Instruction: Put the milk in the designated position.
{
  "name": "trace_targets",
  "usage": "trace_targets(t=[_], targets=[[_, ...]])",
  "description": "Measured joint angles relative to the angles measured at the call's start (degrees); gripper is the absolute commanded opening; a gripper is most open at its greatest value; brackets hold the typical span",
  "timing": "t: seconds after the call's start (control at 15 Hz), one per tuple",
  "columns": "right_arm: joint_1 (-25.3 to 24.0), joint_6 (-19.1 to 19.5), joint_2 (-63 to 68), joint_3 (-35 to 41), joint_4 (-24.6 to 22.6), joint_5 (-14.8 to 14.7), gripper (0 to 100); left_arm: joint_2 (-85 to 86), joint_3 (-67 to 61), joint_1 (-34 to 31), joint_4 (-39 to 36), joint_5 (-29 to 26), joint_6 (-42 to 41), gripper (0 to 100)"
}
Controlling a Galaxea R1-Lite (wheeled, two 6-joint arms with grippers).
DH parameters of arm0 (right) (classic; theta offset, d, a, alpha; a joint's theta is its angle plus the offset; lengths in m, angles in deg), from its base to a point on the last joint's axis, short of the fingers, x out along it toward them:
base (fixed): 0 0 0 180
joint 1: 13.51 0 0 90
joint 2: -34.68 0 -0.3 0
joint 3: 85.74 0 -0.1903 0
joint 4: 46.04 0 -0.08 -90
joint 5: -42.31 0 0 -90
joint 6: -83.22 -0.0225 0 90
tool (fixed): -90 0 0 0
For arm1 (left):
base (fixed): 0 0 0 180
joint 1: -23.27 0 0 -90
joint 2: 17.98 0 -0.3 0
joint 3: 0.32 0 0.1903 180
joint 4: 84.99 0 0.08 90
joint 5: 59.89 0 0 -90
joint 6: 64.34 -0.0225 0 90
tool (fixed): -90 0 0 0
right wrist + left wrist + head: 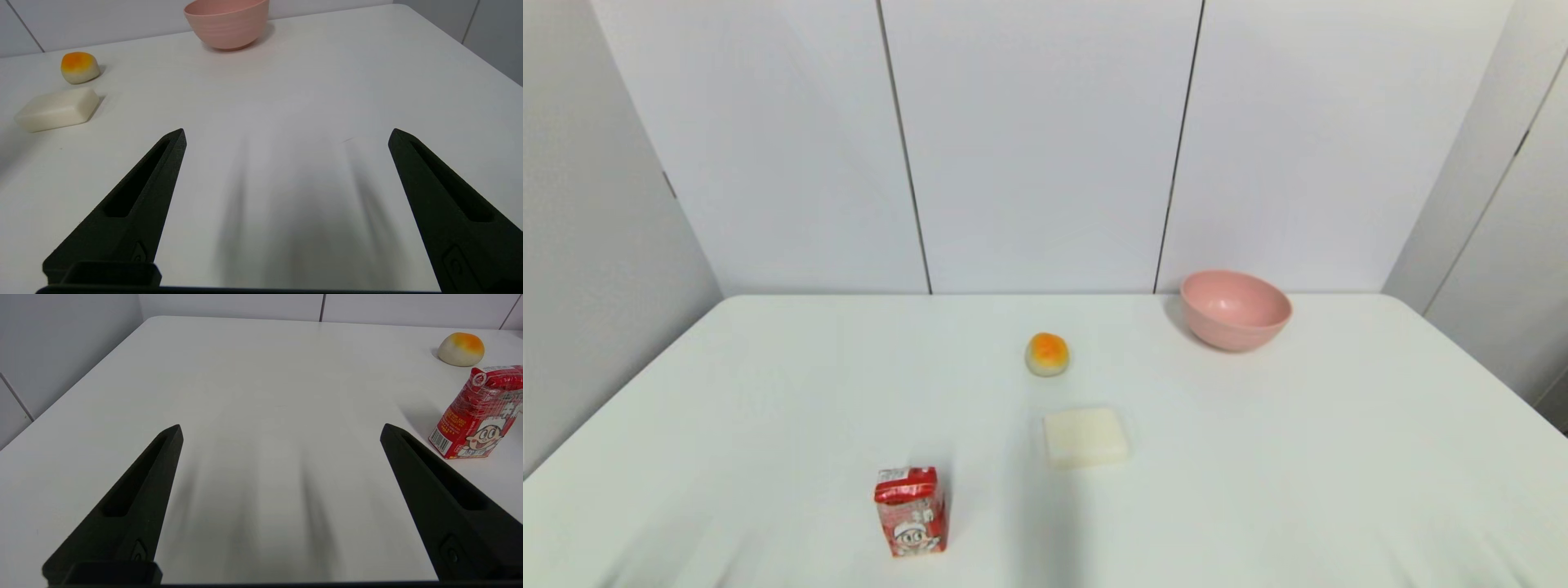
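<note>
The milk (911, 511), a small red-and-white carton with a cartoon face, stands upright near the table's front edge, left of centre. In the left wrist view the milk (480, 412) stands beyond and to the side of my left gripper (281, 430), which is open over bare tabletop with nothing between its fingers. My right gripper (287, 134) is open too, above bare white table on the right side. Neither arm shows in the head view. The designated position has no mark that I can see.
A round orange-topped bun (1046, 354) sits mid-table, with a white rectangular block (1086, 437) just in front of it. A pink bowl (1235, 309) stands at the back right. The white table (1339, 457) ends at grey walls on both sides.
</note>
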Motion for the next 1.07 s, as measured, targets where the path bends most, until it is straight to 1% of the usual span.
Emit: trace_targets(t=[0.67, 0.93, 1.07], targets=[[0.0, 0.0, 0.0, 0.0, 0.0, 0.0, 100, -1.7, 0.1, -0.2, 0.0, 0.1, -0.5, 100], [0.0, 0.0, 0.0, 0.0, 0.0, 0.0, 100, -11.3, 5.5, 0.0, -1.0, 0.1, -6.8, 100], [0.0, 0.0, 0.0, 0.0, 0.0, 0.0, 100, -19.6, 9.3, 0.3, -3.6, -0.8, -10.7, 100]])
